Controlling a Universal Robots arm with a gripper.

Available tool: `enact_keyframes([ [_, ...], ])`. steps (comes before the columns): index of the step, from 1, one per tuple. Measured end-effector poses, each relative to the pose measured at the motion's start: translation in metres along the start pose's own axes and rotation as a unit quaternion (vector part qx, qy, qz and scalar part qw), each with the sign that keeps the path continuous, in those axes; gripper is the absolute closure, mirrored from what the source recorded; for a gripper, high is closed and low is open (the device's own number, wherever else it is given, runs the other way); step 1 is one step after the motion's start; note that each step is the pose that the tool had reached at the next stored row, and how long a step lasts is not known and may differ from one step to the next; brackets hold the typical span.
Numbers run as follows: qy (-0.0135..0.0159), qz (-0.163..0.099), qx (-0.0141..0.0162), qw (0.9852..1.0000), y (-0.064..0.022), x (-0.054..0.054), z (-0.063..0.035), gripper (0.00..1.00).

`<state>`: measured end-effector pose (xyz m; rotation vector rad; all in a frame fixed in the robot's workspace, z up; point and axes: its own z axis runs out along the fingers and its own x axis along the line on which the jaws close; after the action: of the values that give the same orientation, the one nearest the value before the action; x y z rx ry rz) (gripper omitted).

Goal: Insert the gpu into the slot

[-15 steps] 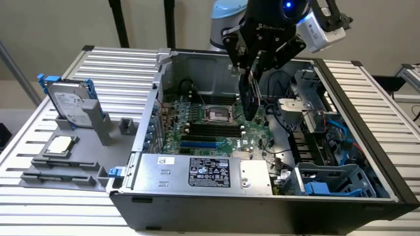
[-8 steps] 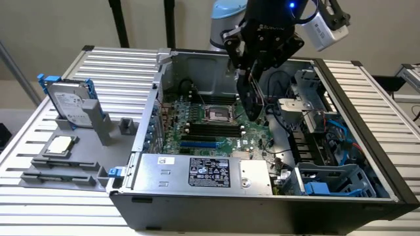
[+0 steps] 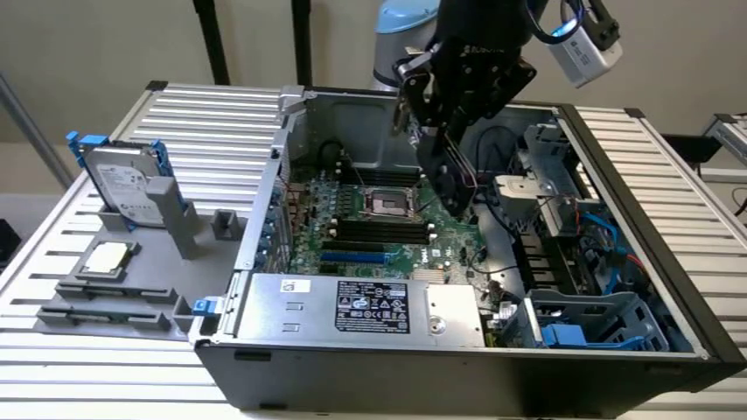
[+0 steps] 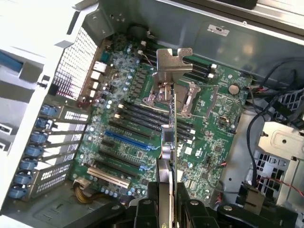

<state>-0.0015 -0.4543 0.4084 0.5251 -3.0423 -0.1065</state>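
My gripper (image 3: pixel 435 131) hangs over the open computer case, shut on the gpu (image 3: pixel 450 182), a thin black card held on edge above the motherboard's CPU area. In the wrist view the gpu (image 4: pixel 172 137) appears edge-on between the fingers (image 4: pixel 148 209), its silver bracket (image 4: pixel 174 61) at the far end. The slot (image 3: pixel 353 259), a bright-blue strip, lies on the green board toward the exterior view's left of the card and nearer the power supply. The same slot (image 4: pixel 128 141) sits off to one side of the card's edge in the wrist view, clearly apart from it.
A silver labelled power-supply box (image 3: pixel 350 306) fills the case's front. Black memory slots (image 3: pixel 380 229) and the CPU socket (image 3: pixel 387 201) lie under the card. Cables and a blue drive cage (image 3: pixel 583 328) crowd the exterior view's right. A hard drive (image 3: pixel 122 184) stands outside.
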Motion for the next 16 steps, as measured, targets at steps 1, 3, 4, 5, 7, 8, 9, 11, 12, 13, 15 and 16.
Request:
enact_keyframes([
  [1, 0.0007, -0.009, 0.0004, 1.0, 0.0, 0.0, 0.0001, 0.74],
  [3, 0.0022, -0.028, 0.0011, 0.9996, 0.0, 0.0, 0.0003, 0.74],
  [4, 0.0028, -0.036, 0.0015, 0.9993, 0.0, 0.0, 0.0004, 0.74],
  [5, 0.0035, -0.046, 0.0019, 0.999, 0.0, 0.0, 0.0006, 0.74],
  [7, 0.0047, -0.063, 0.0027, 0.998, -0.0001, 0.0, 0.0012, 0.74],
  [8, 0.0053, -0.072, 0.003, 0.9974, -0.0001, -0.0001, 0.0015, 0.74],
  [9, 0.0059, -0.082, 0.0034, 0.9966, -0.0001, -0.0001, 0.0018, 0.74],
  [11, 0.0071, -0.099, 0.0042, 0.995, -0.0002, -0.0001, 0.0026, 0.74],
  [12, 0.0077, -0.109, 0.0046, 0.994, -0.0002, -0.0001, 0.0031, 0.74],
  [13, 0.0083, -0.117, 0.005, 0.9931, -0.0003, -0.0001, 0.0035, 0.74],
  [15, 0.0093, -0.136, 0.006, 0.9906, -0.0004, -0.0002, 0.0046, 0.74],
  [16, 0.0097, -0.145, 0.0065, 0.9893, -0.0004, -0.0003, 0.0051, 0.74],
])
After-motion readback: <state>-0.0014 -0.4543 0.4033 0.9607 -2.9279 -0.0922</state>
